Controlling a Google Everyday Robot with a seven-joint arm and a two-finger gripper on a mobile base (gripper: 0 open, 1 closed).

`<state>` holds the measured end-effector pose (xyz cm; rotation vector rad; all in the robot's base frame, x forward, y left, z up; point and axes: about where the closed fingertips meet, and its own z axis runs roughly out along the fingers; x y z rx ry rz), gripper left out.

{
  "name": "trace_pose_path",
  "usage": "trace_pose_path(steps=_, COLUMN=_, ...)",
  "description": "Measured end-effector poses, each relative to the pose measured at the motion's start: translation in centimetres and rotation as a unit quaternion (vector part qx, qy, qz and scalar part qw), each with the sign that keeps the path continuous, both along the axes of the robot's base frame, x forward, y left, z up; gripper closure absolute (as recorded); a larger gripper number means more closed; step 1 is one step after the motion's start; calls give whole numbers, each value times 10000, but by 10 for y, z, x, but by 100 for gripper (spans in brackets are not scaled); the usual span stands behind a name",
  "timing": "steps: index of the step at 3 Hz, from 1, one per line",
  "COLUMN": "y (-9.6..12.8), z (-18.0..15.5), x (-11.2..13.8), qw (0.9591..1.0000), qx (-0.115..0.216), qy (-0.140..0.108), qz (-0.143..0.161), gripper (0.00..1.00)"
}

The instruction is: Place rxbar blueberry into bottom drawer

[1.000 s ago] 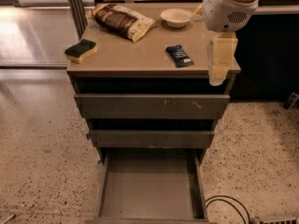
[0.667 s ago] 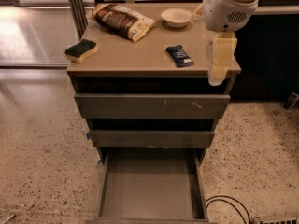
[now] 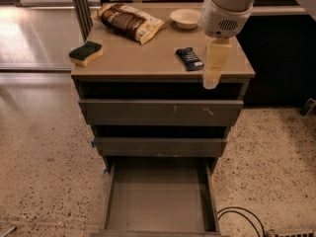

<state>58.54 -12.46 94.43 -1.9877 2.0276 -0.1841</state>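
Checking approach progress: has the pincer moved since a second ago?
Yes. The pincer shifted left, from the cabinet top's right edge toward the rxbar blueberry.

Cabinet top (image 3: 143, 60): rxbar blueberry (image 3: 189, 58), flat, near right; snack bag (image 3: 130, 21), far centre; sponge (image 3: 85, 52), left; bowl (image 3: 185, 18), far right. Gripper (image 3: 211, 79): hanging over the near right edge, just right of the bar. Bottom drawer (image 3: 160, 204): pulled open beneath two narrower drawers.

Speckled terrazzo floor (image 3: 44, 172) around a grey-brown cabinet (image 3: 148, 60), glare upper left
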Motion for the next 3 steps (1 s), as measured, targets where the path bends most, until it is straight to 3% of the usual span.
trace_pose_path(steps=1, y=7, z=-11, x=32, qw=9980, qx=53, qy=-99, qz=-630, gripper=0)
trace_pose_path(steps=2, y=7, z=-11, x=32, qw=9980, qx=53, qy=-99, qz=-630, gripper=0)
trace_pose_path(steps=3, y=5, z=-21, x=47, qw=9951, qx=164, qy=73, qz=-974, gripper=0)
